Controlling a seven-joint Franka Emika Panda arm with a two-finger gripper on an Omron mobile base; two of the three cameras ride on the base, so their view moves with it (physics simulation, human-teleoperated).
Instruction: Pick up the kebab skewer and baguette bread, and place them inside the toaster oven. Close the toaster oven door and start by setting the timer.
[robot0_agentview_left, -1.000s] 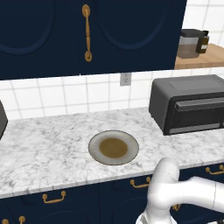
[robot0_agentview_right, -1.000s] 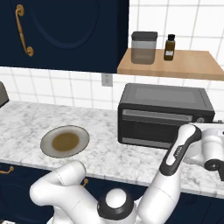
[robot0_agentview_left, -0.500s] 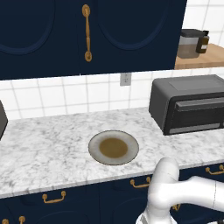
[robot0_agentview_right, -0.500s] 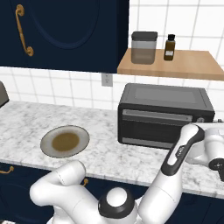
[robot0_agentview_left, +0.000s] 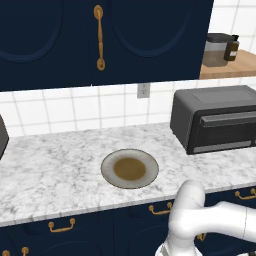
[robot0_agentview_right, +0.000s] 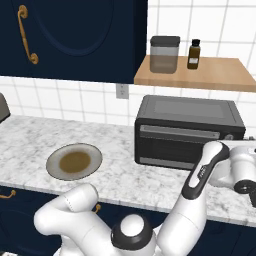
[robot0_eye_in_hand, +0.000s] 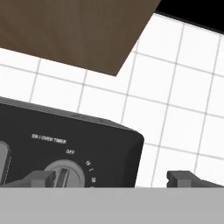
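- Dark finger tips of the gripper rise at the bottom of the hand view, spread wide with nothing between them. The jaws are released.
- Change over the last second: almost none. The jaws have stayed fully apart and the hand has only drifted slightly at the oven's right end. This suggests fine alignment, not travel.
- Timer knob: a round dial under the label "ON / OVEN TIMER". Its raised bar stands roughly upright in the hand view, near the "OFF" mark. The left finger tip overlaps the dial's left edge and the right tip stands well clear, past the oven's corner. The dial is therefore off-centre in the jaws.
- Oven: a dark grey box on the counter, right of the plate and against the tiled wall. Its long axis runs along the counter, parallel to the wall, and its front faces the robot.
- Door: shut and upright, its bar handle lying horizontal along the oven's long axis.
- Plate: on the counter, well apart from the oven, showing a brown centre.
- Reading for the task: with the door closed and the hand at the dial, loading appears done and setting the timer is the step in hand. The jaws probably need to centre on the dial before they close.
- Shelf: wooden, above the oven, carrying a jar and a bottle.
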